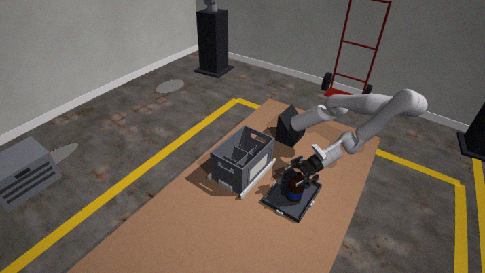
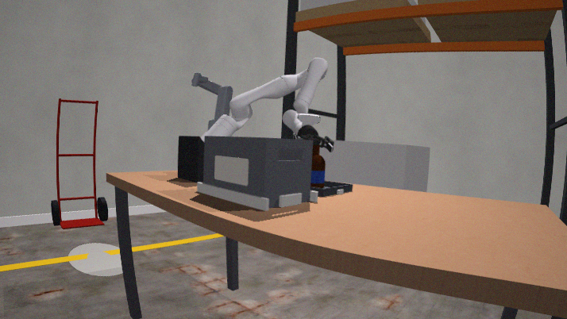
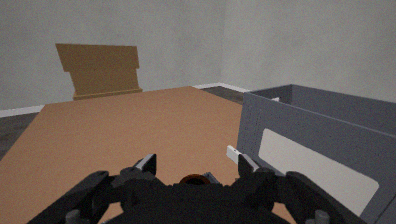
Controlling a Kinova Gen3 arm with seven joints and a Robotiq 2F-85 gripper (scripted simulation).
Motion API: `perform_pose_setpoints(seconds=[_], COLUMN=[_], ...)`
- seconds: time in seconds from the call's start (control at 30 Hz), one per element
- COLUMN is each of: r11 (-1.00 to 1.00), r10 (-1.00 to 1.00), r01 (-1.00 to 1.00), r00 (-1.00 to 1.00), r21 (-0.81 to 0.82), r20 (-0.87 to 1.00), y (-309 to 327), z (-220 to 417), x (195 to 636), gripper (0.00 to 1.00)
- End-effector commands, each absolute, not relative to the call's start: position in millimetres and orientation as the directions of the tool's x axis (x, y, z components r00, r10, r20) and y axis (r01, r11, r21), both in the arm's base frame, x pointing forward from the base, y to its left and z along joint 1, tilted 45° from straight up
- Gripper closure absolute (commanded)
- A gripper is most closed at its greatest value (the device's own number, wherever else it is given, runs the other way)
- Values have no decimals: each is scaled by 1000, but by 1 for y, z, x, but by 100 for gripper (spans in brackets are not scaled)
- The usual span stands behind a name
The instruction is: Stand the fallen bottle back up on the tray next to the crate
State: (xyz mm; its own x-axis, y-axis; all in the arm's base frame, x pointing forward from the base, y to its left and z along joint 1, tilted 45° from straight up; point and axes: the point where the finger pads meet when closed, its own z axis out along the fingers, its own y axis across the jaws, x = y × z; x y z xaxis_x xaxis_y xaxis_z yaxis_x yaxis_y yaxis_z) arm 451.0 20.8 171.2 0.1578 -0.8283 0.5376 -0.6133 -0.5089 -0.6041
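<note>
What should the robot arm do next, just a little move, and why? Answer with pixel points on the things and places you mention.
I think the claw (image 1: 295, 173) (image 2: 314, 144) (image 3: 197, 162) should back slowly away from the bottle (image 1: 295, 192) (image 2: 318, 174) (image 3: 194, 179), keeping its fingers wide. The bottle already stands upright on the tray (image 1: 282, 208) (image 2: 342, 186), and the claw is open but very near the bottle's neck, so a sideways bump might knock it over.

Beneath the jaws spreads a wood-toned table (image 1: 204, 231) (image 2: 417, 226) (image 3: 125, 130). Well apart from them, a red hand truck (image 1: 358, 45) (image 2: 76, 155) stands near a plain grey wall (image 1: 289, 30) (image 2: 139, 59) (image 3: 175, 45) with a pale baseboard (image 1: 272, 66) (image 2: 24, 220) (image 3: 22, 112). Lower than the jaws lies a stained floor (image 1: 112, 146) (image 2: 171, 278) with yellow floor lines (image 1: 460, 221) (image 2: 40, 263). An orange-beamed rack (image 2: 549, 119) rises above jaw height. Shadows fall on the tabletop.
</note>
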Motion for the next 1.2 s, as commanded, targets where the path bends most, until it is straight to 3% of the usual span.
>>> perform_pose_setpoints(seconds=[0.0,1.17], r11=[-503,-503], r10=[-830,-830], r01=[-611,-611], r00=[146,146], r21=[-611,-611], r20=[538,538], y=[15,-33], z=[179,227], x=[451,443], gripper=[0,0])
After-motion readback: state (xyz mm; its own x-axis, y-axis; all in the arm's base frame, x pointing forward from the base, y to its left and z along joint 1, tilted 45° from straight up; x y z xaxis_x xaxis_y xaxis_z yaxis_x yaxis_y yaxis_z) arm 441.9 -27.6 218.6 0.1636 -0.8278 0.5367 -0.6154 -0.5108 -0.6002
